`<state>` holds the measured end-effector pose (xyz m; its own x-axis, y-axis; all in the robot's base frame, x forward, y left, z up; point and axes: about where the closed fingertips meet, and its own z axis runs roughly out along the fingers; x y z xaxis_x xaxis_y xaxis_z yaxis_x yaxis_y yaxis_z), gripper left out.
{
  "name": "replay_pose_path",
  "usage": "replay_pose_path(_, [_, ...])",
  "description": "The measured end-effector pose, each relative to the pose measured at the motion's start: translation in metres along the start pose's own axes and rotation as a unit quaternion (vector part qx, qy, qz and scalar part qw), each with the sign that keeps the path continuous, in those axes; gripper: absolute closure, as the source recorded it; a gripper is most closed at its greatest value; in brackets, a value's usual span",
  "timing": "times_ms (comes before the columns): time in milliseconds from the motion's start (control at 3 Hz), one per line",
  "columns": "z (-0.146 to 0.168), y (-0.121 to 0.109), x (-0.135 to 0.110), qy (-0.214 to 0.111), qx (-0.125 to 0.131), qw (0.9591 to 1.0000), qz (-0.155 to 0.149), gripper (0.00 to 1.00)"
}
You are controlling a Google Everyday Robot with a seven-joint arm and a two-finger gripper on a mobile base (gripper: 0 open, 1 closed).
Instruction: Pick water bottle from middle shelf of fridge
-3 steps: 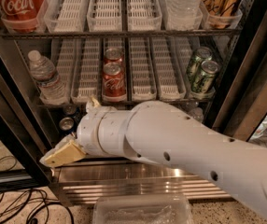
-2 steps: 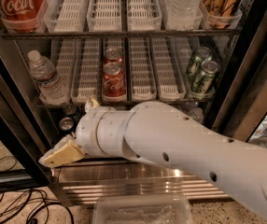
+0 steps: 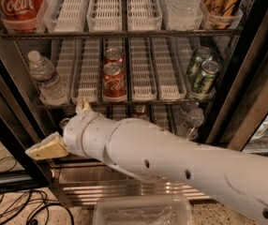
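Note:
The water bottle [image 3: 45, 76], clear and ribbed with a white cap, stands upright at the left end of the middle shelf [image 3: 150, 86] of the fridge [image 3: 5, 121]. My gripper [image 3: 64, 127] is in front of the lowest rack, below and slightly right of the bottle and apart from it. Its fingers are spread: one tan fingertip [image 3: 45, 149] points down-left, the other [image 3: 82, 105] points up at the middle shelf's front edge. It holds nothing. My white arm reaches in from the lower right and hides much of the lowest rack.
Two Coca-Cola cans [image 3: 114, 78] and two green cans [image 3: 202, 74] stand on the middle shelf. The top rack holds red Coca-Cola cans [image 3: 14, 3], a wider clear bottle [image 3: 183, 3] and tan cans [image 3: 223, 1]. Below are cables [image 3: 12, 205] and a clear container [image 3: 143, 210].

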<state>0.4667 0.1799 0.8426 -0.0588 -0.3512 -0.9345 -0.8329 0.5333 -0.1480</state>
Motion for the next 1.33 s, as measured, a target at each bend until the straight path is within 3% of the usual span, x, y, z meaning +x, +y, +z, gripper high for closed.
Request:
replay_pose_path(333, [0.022,0.017,-0.005,-0.026,0.020,0.9994,0.014,0.00])
replay_pose_path(1000, [0.058,0.065,-0.010,-0.036,0.064,0.9973,0.003,0.00])
replay_pose_path(1333, [0.068,0.061,-0.015,-0.046,0.108,0.9931,-0.002,0.00])
